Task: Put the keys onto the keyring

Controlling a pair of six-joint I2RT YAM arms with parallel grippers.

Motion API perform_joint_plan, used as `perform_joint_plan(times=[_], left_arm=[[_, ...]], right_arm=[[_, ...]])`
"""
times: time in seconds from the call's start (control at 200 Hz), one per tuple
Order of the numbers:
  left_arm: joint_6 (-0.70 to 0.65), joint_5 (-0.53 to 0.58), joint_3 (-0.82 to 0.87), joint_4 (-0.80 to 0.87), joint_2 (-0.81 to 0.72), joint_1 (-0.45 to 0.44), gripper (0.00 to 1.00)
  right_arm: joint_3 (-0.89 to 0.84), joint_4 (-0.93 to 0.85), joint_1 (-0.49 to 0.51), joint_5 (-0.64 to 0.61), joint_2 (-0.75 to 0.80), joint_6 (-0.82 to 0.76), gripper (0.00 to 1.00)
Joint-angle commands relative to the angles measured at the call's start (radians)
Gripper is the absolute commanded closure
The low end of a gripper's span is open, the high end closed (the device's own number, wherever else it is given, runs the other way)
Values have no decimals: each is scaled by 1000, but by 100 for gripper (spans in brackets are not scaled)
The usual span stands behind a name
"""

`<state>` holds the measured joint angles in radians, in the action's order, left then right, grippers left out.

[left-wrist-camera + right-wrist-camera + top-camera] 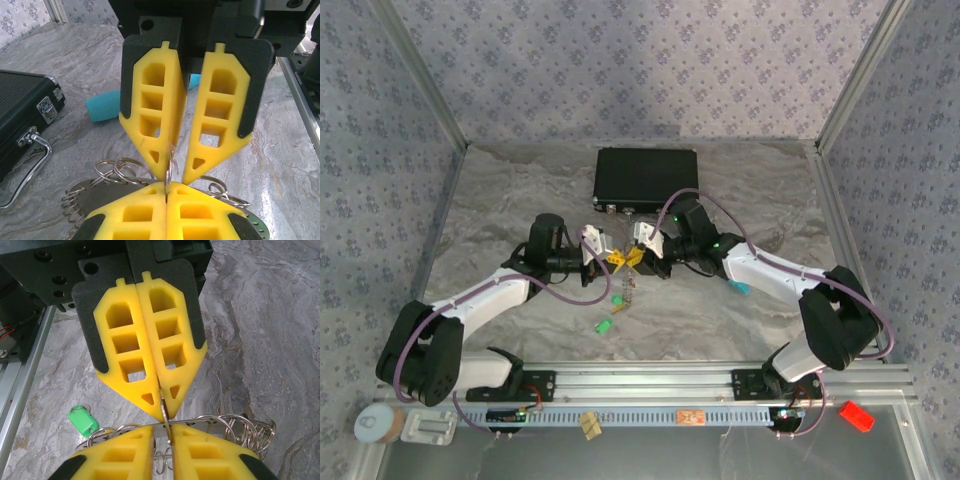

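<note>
Keyring [169, 162] pinched in left pincer [166, 187], right pincer [168, 429] narrowly spread around it, open marble [520, 185] either side.

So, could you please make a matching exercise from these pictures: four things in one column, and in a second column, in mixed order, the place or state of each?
Things
1. black case
2. green key
3. red block
4. left claw

Places or states
A. shut on the keyring
B. past the metal rail, near right corner
C. far middle of the table
D. lying loose on the table, near side

Pairs: 1-C, 2-D, 3-B, 4-A
</note>
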<state>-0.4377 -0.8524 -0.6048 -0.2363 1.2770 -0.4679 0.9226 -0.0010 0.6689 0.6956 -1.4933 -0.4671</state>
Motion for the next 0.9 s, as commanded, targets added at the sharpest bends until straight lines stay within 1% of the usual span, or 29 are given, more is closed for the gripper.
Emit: perform_joint_plan(times=[0.0, 0.115, 0.135, 0.21, 0.28, 0.345, 0.48, 0.59, 0.825, 0.84, 0.9], left_arm=[[-24, -41, -2, -31, -13, -6, 100], [-28, -34, -6, -17, -13, -7, 100], [-29, -31, -9, -14, -13, -7, 100], [-27, -9, -20, 8, -14, -10, 88], [-35, 2, -32, 38, -20, -12, 82], [-51, 15, -49, 77, -29, -17, 78], [-80, 21, -82, 159, -36, -20, 78], [-87, 19, -92, 173, -36, -25, 78], [-91, 24, -85, 162, -44, -25, 79], [-91, 23, -85, 160, -44, -26, 79], [-86, 19, -85, 155, -45, -25, 80]], right_arm=[[36, -2, 0, 27, 12, -14, 88], [45, -26, 0, 25, 14, -34, 100], [48, -33, 1, 25, 14, -38, 100], [62, -67, 1, 20, 16, -61, 100], [86, -122, 4, 7, 14, -95, 100], [116, -195, 13, -15, 6, -130, 100], [187, -339, 33, -82, -18, -208, 100], [233, -419, 52, -138, -39, -254, 100], [261, -486, 76, -175, -60, -298, 100], [290, -490, 76, -177, -62, -299, 100], [303, -496, 82, -180, -65, -302, 100]])
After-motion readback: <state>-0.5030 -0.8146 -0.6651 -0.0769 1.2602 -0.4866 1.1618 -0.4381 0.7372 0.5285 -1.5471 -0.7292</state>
